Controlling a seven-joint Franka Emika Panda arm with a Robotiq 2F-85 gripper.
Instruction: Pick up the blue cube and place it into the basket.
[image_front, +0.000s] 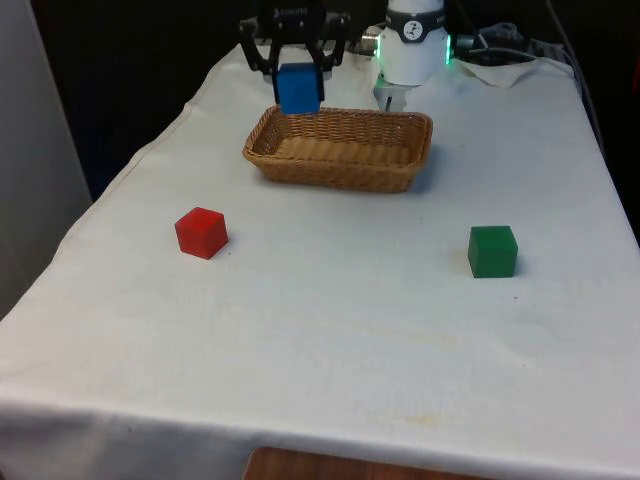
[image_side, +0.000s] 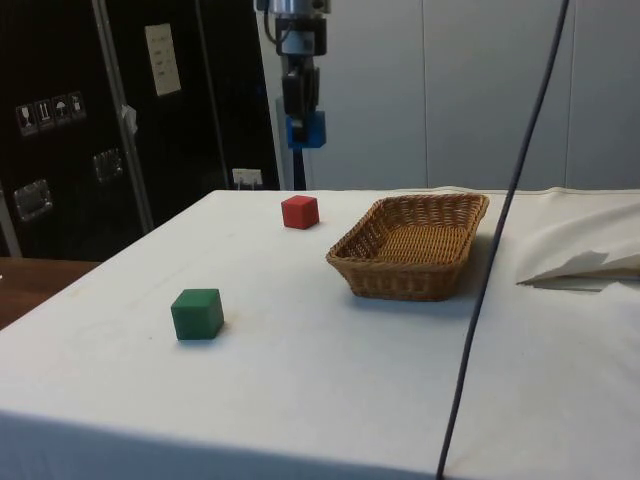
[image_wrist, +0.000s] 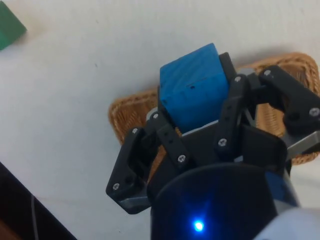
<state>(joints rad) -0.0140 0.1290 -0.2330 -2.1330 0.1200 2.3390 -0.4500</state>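
The blue cube (image_front: 297, 88) is hanging clamped in the pincer (image_front: 296, 72), raised over the worktop just short of the basket, on the front camera's side. Releasing there is risking a bounce off the rim onto the worktop (image_front: 330, 310).

Green cube (image_wrist: 10, 25) cut by wrist picture's edge; basket (image_wrist: 130, 112) half behind hand (image_wrist: 200, 107).
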